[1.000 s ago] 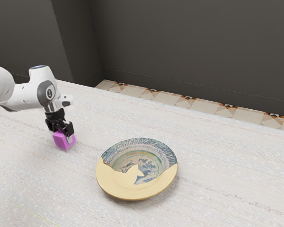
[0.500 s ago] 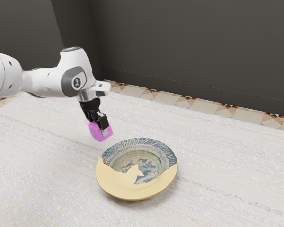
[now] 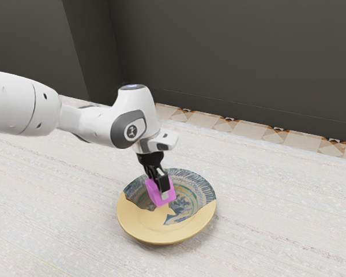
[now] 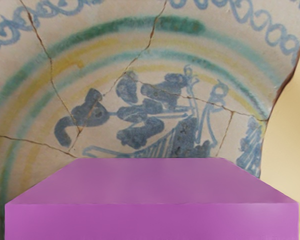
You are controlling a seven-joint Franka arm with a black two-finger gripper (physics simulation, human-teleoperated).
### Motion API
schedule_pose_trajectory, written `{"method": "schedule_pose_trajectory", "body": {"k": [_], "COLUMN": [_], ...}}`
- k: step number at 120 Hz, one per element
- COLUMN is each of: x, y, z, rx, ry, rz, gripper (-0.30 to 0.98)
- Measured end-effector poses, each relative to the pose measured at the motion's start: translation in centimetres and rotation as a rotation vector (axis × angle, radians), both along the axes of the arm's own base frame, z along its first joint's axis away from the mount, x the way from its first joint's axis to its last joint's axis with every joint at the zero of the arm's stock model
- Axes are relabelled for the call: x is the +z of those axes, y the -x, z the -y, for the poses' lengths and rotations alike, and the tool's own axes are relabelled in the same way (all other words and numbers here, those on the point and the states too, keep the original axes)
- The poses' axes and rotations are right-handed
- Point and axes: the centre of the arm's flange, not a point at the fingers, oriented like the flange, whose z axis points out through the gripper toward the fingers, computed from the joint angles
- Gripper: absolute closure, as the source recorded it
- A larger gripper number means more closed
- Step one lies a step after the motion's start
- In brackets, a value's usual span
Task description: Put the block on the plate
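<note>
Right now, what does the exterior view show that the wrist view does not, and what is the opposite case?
Exterior view: the arm, the gripper shut on the pink-purple block, the pale table, the dark wall and patterned floor tiles.
Wrist view: thin dark cracks crossing the painted part of the plate.
Both: the block, and the plate with its painted and plain yellowish parts.

- I can read no words, brands or numbers here.
- The small mark (image 3: 132, 131) on my arm (image 3: 93, 124) is too tiny to make out.
</note>
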Motion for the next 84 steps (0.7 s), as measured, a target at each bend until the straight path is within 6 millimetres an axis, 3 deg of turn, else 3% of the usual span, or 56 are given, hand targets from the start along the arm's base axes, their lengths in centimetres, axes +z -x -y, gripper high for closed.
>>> {"method": "schedule_pose_trajectory", "body": {"k": [16, 28, 48, 63, 75, 84], "x": [-0.1, 1.6, 7.9, 14.3, 17.1, 18.0], "y": [-0.1, -0.4, -1.0, -2.9, -3.3, -3.2], "z": [0.8, 0.6, 0.0, -0.7, -0.9, -1.2], "rx": [-0.011, -0.025, -0.051, -0.071, -0.088, -0.092], "ry": [-0.002, -0.019, -0.064, -0.109, -0.149, -0.169], "rz": [0.023, 0.063, 0.145, 0.188, 0.186, 0.167], "gripper": [0.15, 0.10, 0.04, 0.02, 0.02, 0.01]}}
